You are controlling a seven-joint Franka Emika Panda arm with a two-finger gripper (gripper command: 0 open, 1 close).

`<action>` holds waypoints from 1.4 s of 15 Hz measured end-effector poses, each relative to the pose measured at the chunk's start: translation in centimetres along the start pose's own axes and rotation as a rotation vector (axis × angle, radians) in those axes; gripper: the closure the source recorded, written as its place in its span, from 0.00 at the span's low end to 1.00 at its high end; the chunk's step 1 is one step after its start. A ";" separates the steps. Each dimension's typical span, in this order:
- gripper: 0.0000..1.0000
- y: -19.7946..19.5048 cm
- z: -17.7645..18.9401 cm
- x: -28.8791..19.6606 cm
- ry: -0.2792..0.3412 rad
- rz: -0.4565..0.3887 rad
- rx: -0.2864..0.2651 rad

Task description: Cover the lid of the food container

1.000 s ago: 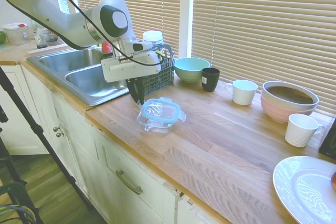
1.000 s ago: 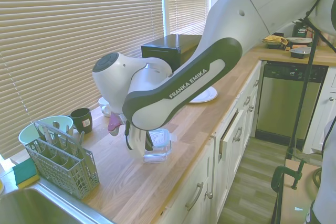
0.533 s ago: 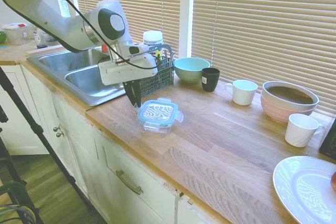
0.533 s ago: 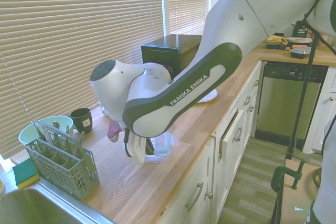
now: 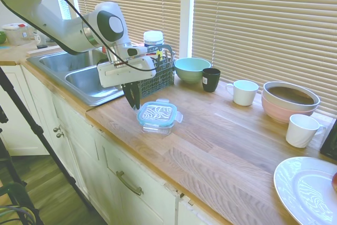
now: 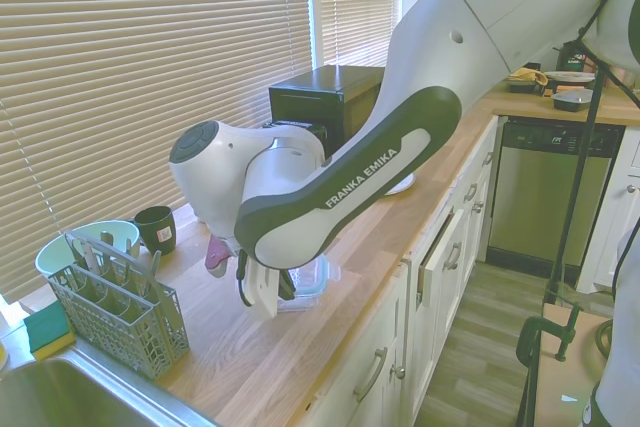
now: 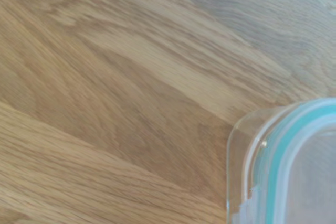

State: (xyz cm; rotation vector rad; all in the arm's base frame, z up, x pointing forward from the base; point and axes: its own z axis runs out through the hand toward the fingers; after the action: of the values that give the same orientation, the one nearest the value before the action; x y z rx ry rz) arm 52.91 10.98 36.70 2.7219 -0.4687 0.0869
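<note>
Flat clear teal-rimmed lid (image 5: 157,112): centre-left of frame, now level atop small clear food container (image 5: 156,124), no longer tilted as a second ago. Two-finger gripper (image 5: 132,100): just left of lid, fingers closed together. Covering apparently done; snap tabs unconfirmed.

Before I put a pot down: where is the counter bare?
Bare wood runs along the front edge, between the lid on the food container and the white plate. The back row by the blinds is crowded with bowls and cups.
</note>
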 end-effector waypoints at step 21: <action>0.00 3.6 -1.1 4.0 -0.021 0.113 0.073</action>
State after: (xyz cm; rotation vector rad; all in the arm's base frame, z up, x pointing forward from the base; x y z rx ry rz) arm 55.48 7.02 39.43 2.7689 -0.6374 0.1076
